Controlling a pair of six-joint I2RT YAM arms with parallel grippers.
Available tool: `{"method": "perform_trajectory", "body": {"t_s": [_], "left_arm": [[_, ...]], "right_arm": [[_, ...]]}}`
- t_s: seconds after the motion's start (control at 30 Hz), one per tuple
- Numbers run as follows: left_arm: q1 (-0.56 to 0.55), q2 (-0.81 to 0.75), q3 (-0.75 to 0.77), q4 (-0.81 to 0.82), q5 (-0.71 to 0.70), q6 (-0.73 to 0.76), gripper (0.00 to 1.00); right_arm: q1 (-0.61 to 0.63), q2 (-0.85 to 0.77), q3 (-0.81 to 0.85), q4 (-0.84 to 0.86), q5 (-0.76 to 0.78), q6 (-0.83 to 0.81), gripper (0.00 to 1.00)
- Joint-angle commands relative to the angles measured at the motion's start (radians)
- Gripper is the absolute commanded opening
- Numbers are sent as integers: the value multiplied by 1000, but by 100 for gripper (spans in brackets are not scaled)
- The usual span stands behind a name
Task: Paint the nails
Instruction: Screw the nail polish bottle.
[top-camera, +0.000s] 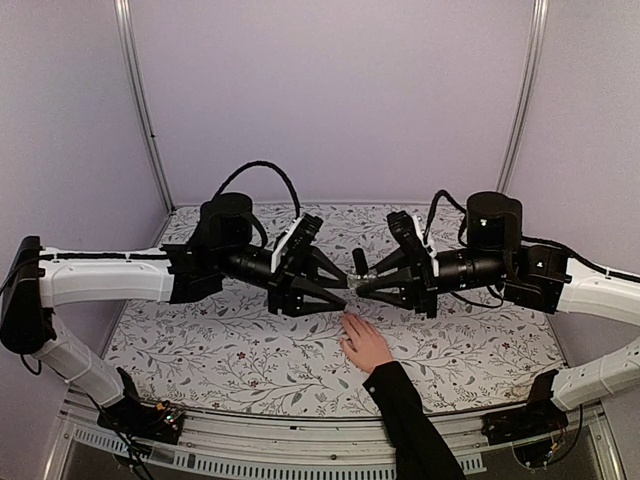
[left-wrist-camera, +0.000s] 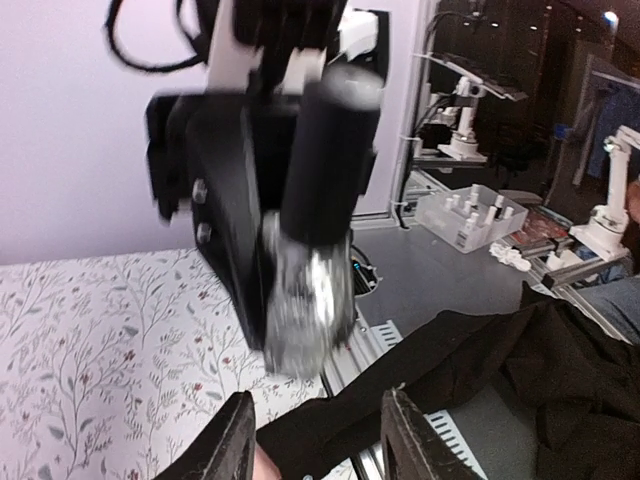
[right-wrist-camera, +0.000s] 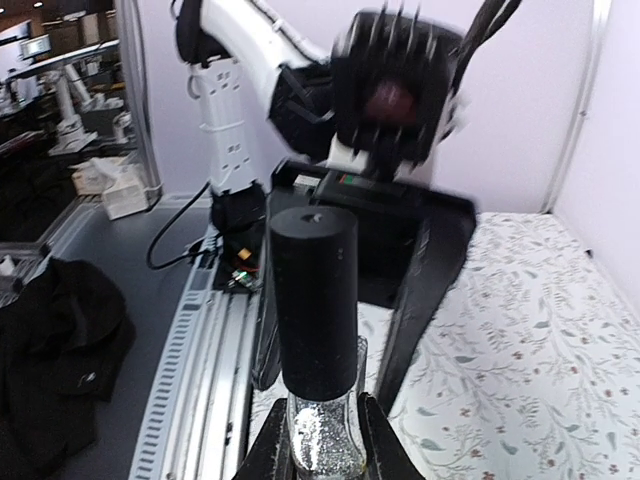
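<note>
Glitter-filled glass with a black cap formed the polish bottle (right-wrist-camera: 317, 330), clamped at its glass base by the right gripper (top-camera: 362, 289) just above the hand (top-camera: 366, 346). The left gripper (top-camera: 342, 297) hung above the fingertips of the hand, facing the bottle, its jaws moderately parted and holding nothing. The hand lay palm down on the floral table cover (top-camera: 220, 340). The nails (top-camera: 349, 322), at the end of the hand nearest both grippers, were too small to resolve.

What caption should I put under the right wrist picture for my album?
Right claw pinches a glittery, black-capped polish bottle over the flowery table.
</note>
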Motion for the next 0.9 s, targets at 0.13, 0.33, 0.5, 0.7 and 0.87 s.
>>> {"method": "perform_trajectory", "body": {"t_s": [0.13,0.33,0.5,0.7,0.87], "left_arm": [[26,-101,-72,107,-299,-150,49],[2,-136,-25,84,-518,-215,49],[-18,-105,61,10,-586,-240,49],[-28,-52,115,-17,-657,-288,49],[-33,-18,141,-29,-653,-309,48]], "right_arm": [[6,-2,-9,102,415,77,0],[6,37,9,74,545,102,0],[6,69,28,56,568,117,0],[6,79,33,61,558,127,0],[6,83,40,57,559,127,0]]}}
